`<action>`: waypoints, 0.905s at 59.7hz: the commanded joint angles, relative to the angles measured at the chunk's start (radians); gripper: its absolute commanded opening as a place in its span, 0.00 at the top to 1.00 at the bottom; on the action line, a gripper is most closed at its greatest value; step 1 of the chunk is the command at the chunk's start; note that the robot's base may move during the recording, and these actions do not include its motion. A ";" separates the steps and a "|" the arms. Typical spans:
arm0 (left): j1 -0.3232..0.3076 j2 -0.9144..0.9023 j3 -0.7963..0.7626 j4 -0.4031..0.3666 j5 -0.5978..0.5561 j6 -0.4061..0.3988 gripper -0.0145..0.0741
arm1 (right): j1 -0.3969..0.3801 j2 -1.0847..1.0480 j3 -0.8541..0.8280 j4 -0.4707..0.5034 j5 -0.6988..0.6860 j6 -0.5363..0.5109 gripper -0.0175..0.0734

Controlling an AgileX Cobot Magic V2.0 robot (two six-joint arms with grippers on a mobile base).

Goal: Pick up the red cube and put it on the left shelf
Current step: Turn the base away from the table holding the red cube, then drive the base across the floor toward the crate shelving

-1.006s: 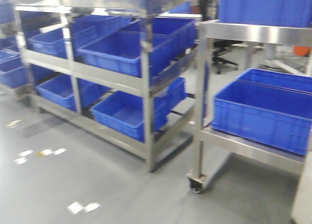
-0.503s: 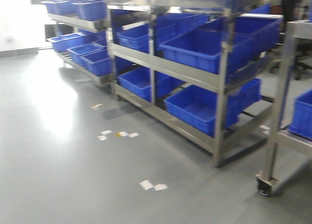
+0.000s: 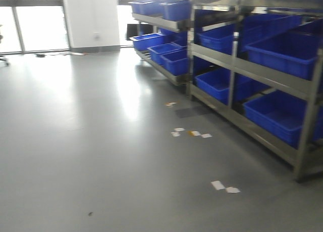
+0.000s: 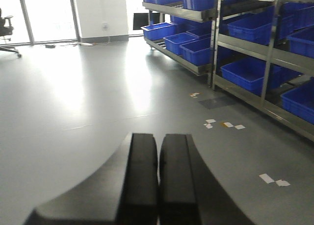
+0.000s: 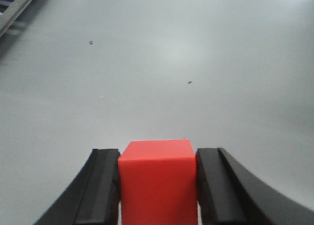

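A red cube is clamped between the two black fingers of the right gripper, held above bare grey floor. The left gripper has its jaws pressed together with nothing between them. The front view shows steel shelves along the right side, loaded with blue bins. Small white paper scraps lie on the floor near the shelves. Bright windows line the far wall.
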 commanded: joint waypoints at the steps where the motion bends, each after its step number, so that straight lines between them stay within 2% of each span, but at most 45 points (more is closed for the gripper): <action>1: -0.006 -0.016 0.023 -0.003 -0.088 -0.001 0.72 | 0.002 -0.016 -0.028 0.002 -0.069 -0.010 0.75; 54: -0.006 -0.016 0.023 -0.003 -0.088 -0.001 0.72 | 0.002 -0.016 -0.028 0.002 -0.069 -0.010 0.75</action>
